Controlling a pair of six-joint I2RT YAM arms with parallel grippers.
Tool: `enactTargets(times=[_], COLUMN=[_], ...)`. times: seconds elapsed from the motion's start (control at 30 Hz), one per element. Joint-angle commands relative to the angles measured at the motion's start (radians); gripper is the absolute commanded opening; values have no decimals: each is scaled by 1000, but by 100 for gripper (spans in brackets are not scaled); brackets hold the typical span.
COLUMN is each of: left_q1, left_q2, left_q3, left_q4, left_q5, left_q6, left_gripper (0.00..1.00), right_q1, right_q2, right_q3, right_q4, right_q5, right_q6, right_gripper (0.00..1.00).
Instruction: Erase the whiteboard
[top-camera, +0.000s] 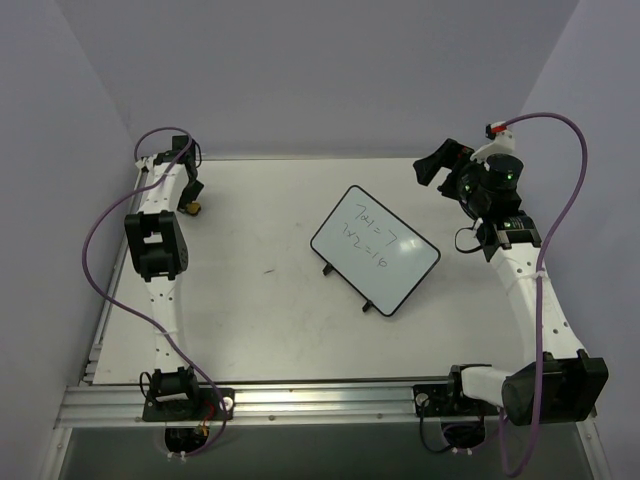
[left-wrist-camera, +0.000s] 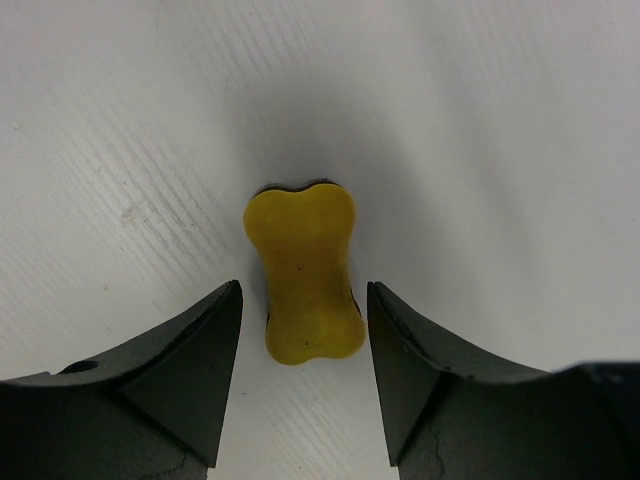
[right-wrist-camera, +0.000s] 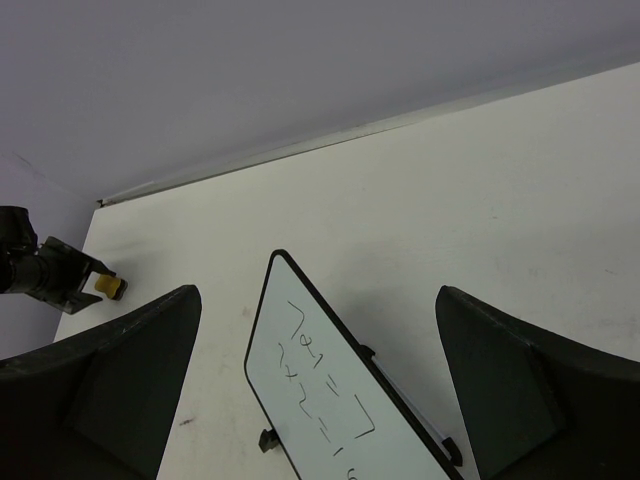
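The whiteboard (top-camera: 375, 250) lies tilted in the middle of the table, with dark handwriting on it and small black clips on its near-left edge. It shows in the right wrist view too, whiteboard (right-wrist-camera: 320, 400). A yellow bone-shaped eraser (left-wrist-camera: 303, 250) rests on the table at the far left, eraser (top-camera: 196, 208). My left gripper (left-wrist-camera: 303, 288) stands over it, open. One finger is on each side of the eraser's near end, with a small gap on both sides. My right gripper (top-camera: 435, 165) hangs open above the table's far right, holding nothing.
White walls close in the table at the back and on both sides. An aluminium rail (top-camera: 300, 400) runs along the near edge between the arm bases. A small dark mark (top-camera: 268, 270) sits on the table left of the board.
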Motion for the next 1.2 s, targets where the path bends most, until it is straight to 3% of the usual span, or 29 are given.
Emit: enactTargets(times=[0.0, 0.33, 0.87, 0.97, 1.1, 1.13, 1.17], left_q1=[13, 20, 21, 21, 21, 21, 21], left_q2=[18, 24, 12, 13, -1, -8, -18], left_q3=[37, 38, 44, 43, 27, 20, -2], left_q4=[-15, -12, -6, -6, 9, 17, 38], left_q5=[6, 9, 18, 25, 35, 52, 58], left_q6=[-23, -23, 0, 6, 20, 28, 31], left_gripper=[62, 61, 50, 44, 19, 3, 2], right_q1=[9, 9, 9, 9, 9, 9, 9], right_q2=[-10, -10, -3, 1, 5, 8, 8], right_q3=[-2, -5, -8, -8, -7, -7, -5], right_q4=[35, 35, 40, 38, 38, 37, 38], right_q5=[-5, -5, 0, -2, 0, 0, 0], right_q6=[-13, -14, -13, -11, -11, -11, -11], right_gripper=[100, 100, 100, 100, 100, 100, 100])
